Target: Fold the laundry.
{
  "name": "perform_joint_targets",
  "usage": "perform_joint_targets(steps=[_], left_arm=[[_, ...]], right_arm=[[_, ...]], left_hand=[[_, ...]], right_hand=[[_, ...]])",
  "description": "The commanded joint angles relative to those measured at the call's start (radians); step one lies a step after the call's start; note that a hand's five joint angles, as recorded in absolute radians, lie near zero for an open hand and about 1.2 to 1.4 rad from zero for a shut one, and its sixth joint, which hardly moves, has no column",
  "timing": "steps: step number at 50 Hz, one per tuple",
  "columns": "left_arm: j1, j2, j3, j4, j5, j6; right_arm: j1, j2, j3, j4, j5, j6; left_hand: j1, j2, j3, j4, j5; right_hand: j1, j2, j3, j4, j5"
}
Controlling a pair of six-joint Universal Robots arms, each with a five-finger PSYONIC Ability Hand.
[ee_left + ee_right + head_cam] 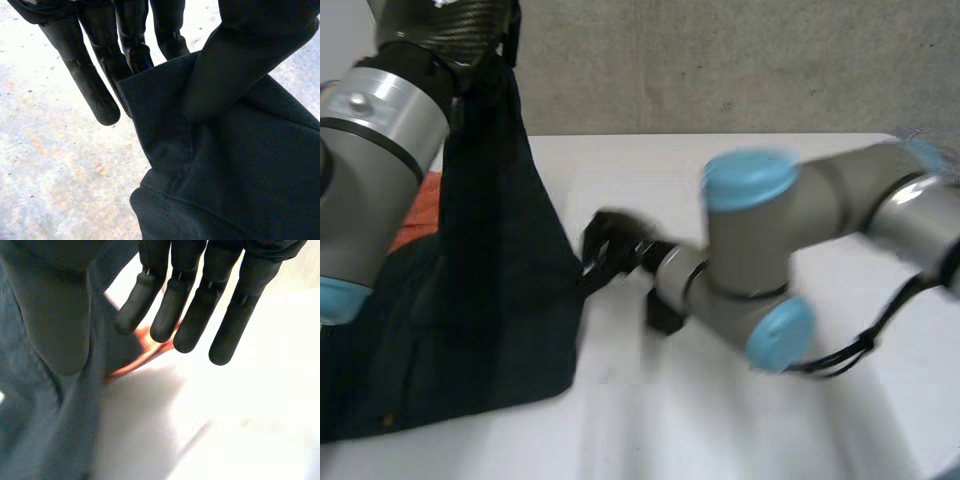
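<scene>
One white tabletop (740,400) carries the whole job. Dark garment (490,290): hangs as a long drape below the left robot hand (240,65), its lower part heaped on the tabletop well beneath that hand. Left arm (370,150) raised high; right arm (760,260) low, stretched across toward the drape. Left robot hand: thumb pressed onto a seamed edge of the garment with the fingers (95,85) behind it, so a pinch grip on the cloth. Right robot hand (612,245): fingers straight and apart from the thumb, holding nothing. The garment's hanging edge lies just beside its thumb; whether it touches I cannot tell. Orange cloth (147,347): a small strip at the left of the tabletop, well away from the right robot hand, partly tucked under the dark garment. Judgement: the step in hand is lifting and spreading the garment before any fold, so the task is at an early stage. The next move likely calls for the right robot hand to close on the free edge beside its thumb, so both robot hands can draw the garment flat. Risk: catching the orange cloth along with it.
</scene>
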Motion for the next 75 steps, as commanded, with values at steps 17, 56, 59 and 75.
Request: perform_joint_targets(steps=[17, 56, 59, 75], left_arm=[[0.090, 0.022, -0.136, -0.243, 0.076, -0.028], [0.042, 0.108, -0.010, -0.232, 0.022, -0.048], [0.067, 0.123, -0.019, -0.231, 0.027, -0.050], [0.153, 0.102, -0.183, -0.320, 0.110, -0.071]], right_arm=[[-0.198, -0.325, 0.195, 0.246, 0.043, -0.847], [-0.001, 0.079, 0.033, -0.042, -0.063, 0.341], [-0.078, -0.036, 0.090, -0.055, -0.011, 0.097], [-0.187, -0.447, 0.206, 0.252, 0.018, -0.946]], left_hand=[[0.239, 0.198, 0.206, 0.196, 0.227], [0.239, 0.198, 0.206, 0.196, 0.227], [0.239, 0.198, 0.206, 0.196, 0.227], [0.239, 0.198, 0.206, 0.196, 0.227]], right_hand=[[-0.836, -0.856, -0.860, -0.870, -0.264], [0.236, 0.215, 0.211, 0.201, 0.807], [0.236, 0.215, 0.211, 0.201, 0.807], [0.236, 0.215, 0.211, 0.201, 0.807]])
